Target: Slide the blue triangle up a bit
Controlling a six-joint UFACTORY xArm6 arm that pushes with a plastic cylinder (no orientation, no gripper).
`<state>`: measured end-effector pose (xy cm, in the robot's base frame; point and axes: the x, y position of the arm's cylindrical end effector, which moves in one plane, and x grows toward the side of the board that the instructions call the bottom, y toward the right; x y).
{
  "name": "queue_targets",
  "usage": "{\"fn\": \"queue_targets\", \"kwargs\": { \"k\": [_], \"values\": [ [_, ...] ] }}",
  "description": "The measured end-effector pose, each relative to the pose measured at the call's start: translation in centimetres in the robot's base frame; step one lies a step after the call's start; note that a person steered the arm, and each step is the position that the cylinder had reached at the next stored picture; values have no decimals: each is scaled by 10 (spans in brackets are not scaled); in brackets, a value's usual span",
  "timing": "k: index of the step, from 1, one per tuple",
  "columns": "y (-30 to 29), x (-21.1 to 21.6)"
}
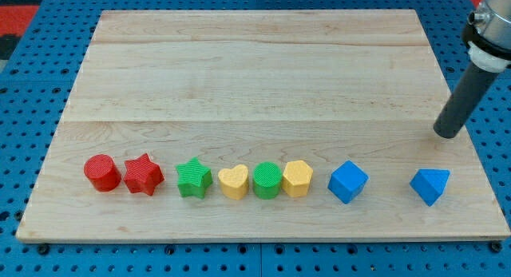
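Observation:
The blue triangle (430,185) lies near the view's bottom right on the wooden board (263,69). My tip (447,135) rests on the board a little above and to the right of the triangle, apart from it. A blue cube (348,182) sits to the triangle's left with a gap between them.
A row of blocks runs along the board's bottom to the left of the blue cube: a red cylinder (102,172), a red star (143,175), a green star (193,179), a yellow heart (233,182), a green cylinder (267,180), a yellow hexagon (297,179). The board's right edge is close to the triangle.

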<state>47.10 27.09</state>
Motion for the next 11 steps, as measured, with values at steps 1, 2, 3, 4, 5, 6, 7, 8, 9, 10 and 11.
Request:
{"fn": "queue_targets", "kwargs": {
  "k": [1,2,3,4,5,6,7,8,9,10,11],
  "values": [
    [7,0],
    [22,17],
    [40,26],
    [73,62],
    [73,123],
    [45,146],
    [-17,132],
    [-61,114],
    [-92,88],
    [-113,77],
    [-135,73]
  ]
}}
